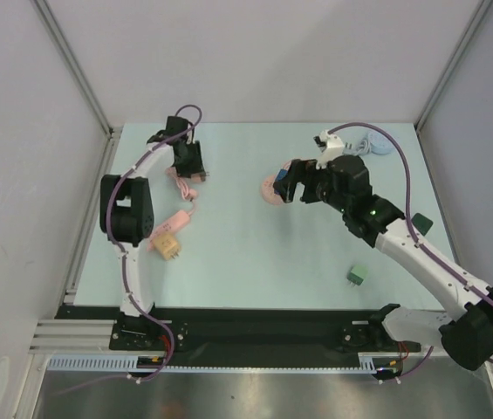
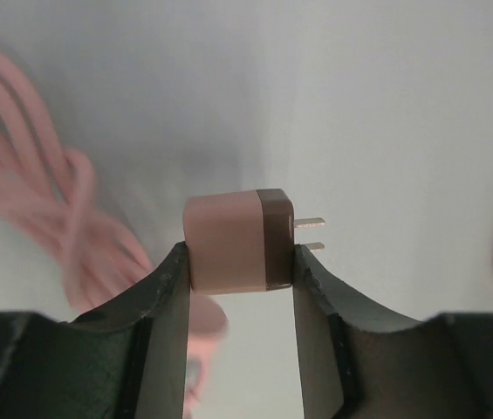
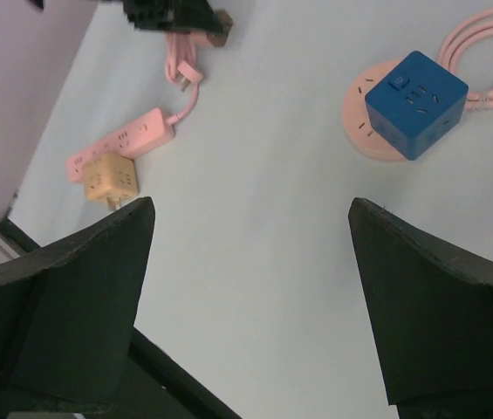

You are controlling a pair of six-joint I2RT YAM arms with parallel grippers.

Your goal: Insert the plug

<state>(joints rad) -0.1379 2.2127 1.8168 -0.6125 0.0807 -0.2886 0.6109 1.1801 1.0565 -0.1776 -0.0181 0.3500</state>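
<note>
Smooth tabletop (image 1: 255, 262) under left hand (image 2: 239, 259) pinching boxy plug (image 2: 233, 240)

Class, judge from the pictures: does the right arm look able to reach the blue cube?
Probably yes: its tool is open and empty, and the blue cube lies uncovered just ahead, nothing between.

Pink-brown plug (image 2: 237, 240) clamped in left end effector (image 2: 241, 255), prongs rightward, blurred pink cable (image 2: 65, 218), perhaps

Blurred pink cable (image 2: 70, 218), partly beyond the left wrist view's edge.
</note>
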